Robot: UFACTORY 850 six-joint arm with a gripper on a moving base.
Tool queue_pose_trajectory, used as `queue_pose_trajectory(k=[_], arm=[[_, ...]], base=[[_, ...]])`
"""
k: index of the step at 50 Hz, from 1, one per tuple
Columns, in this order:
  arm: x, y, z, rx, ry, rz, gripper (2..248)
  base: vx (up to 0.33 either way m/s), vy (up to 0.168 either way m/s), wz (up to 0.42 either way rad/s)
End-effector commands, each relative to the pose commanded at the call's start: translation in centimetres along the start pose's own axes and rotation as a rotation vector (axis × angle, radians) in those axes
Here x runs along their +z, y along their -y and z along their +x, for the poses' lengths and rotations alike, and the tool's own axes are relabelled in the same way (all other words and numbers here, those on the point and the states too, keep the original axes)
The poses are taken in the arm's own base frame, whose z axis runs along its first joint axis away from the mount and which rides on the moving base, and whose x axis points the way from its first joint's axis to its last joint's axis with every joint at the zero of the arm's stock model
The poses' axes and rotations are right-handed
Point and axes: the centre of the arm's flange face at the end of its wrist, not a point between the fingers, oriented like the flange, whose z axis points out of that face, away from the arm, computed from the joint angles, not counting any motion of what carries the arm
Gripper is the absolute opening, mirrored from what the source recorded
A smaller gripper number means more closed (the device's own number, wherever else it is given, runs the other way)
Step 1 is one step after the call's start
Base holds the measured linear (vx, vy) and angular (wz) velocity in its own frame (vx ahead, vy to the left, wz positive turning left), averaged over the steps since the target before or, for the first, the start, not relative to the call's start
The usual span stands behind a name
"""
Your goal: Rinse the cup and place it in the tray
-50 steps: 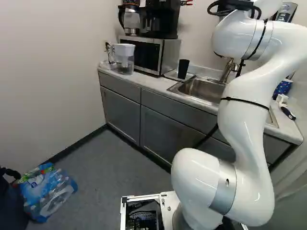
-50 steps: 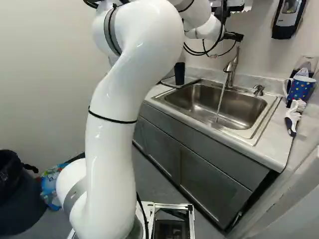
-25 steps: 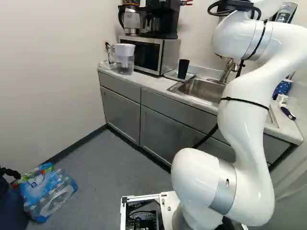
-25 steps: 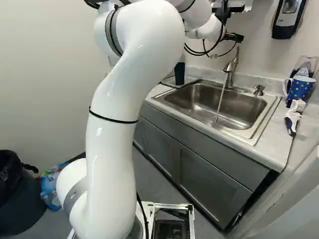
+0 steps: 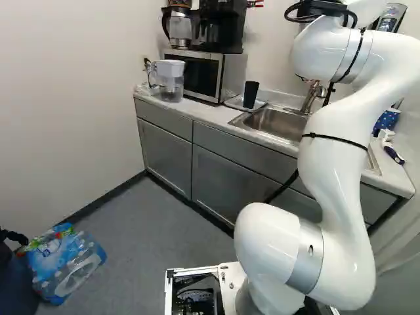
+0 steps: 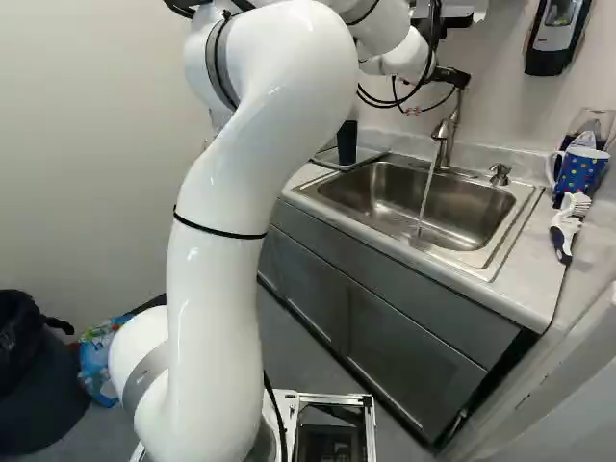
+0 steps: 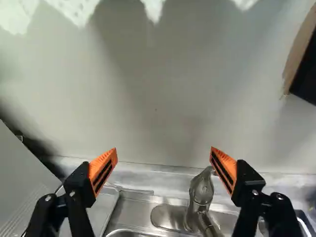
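Black gripper parts (image 6: 450, 75) show above the faucet in the right base view, largely behind the arm. In the wrist view the gripper (image 7: 164, 154) stands wide open, facing the wall with nothing between its pads. A dark cup (image 5: 251, 94) is upright on the light tray (image 5: 234, 103), between microwave and sink. The right base view shows that cup (image 6: 346, 142) partly behind the arm. Water runs from the faucet (image 6: 445, 133) into the sink (image 6: 462, 207). Seen from the wrist, the faucet (image 7: 201, 195) is lower down, nearer one finger; I cannot make out the cup there.
The microwave (image 5: 226, 72) and a water pitcher (image 5: 169, 80) stand along the counter. Beyond the sink's other end are a blue dotted mug (image 6: 580, 171) and a brush (image 6: 568, 226). A soap dispenser (image 6: 556, 34) hangs on the wall. Bottled water (image 5: 64, 261) lies on the floor.
In the right base view the arm's upper part has shifted very slightly to the right. Cup, tray and base have stayed put, and the fingers' opening shows no change.
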Motion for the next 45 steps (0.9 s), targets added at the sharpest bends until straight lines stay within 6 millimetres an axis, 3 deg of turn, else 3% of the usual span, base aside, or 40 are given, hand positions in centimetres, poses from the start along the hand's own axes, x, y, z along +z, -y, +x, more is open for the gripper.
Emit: queue_pose_trajectory(k=[45], arm=[[-3.8, -1.2, -1.2, 0.005, 0.139, -0.025, 247]], base=[[0.0, 0.0, 0.0]])
